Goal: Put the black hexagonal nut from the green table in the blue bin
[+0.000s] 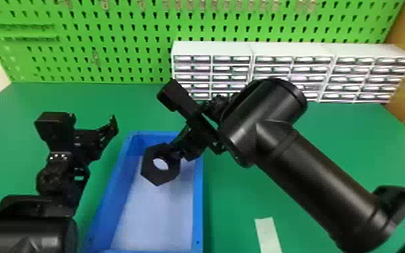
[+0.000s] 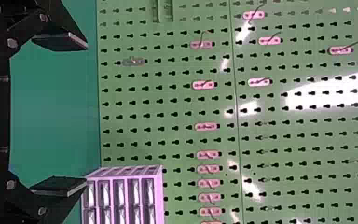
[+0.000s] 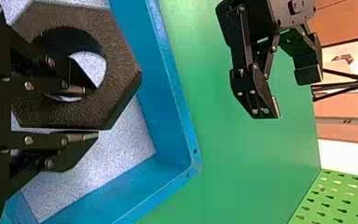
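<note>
I see a green table point(image 1: 238, 202) with a blue bin point(image 1: 197, 202) on it, a shallow box with a pale floor. My right gripper point(image 1: 175, 149) is over the bin, its arm coming in from the right side of the head view. It pinches the black hexagonal nut point(image 1: 150, 168) by one side of its ring: in the right wrist view, one finger goes into the round hole and the other lies along the outer edge. The nut hangs above the bin's floor, which shows through its hole.

My left gripper point(image 1: 104, 136) is off to the left of the bin, above the table and holding nothing; in the left wrist view its two fingers are spread wide apart.

Along the back of the table, toward the right, stands a row of white drawer units point(image 1: 212, 48). Behind them rises a bright green pegboard point(image 1: 117, 57). A pale strip point(image 1: 268, 235) lies on the table to the right of the bin.
</note>
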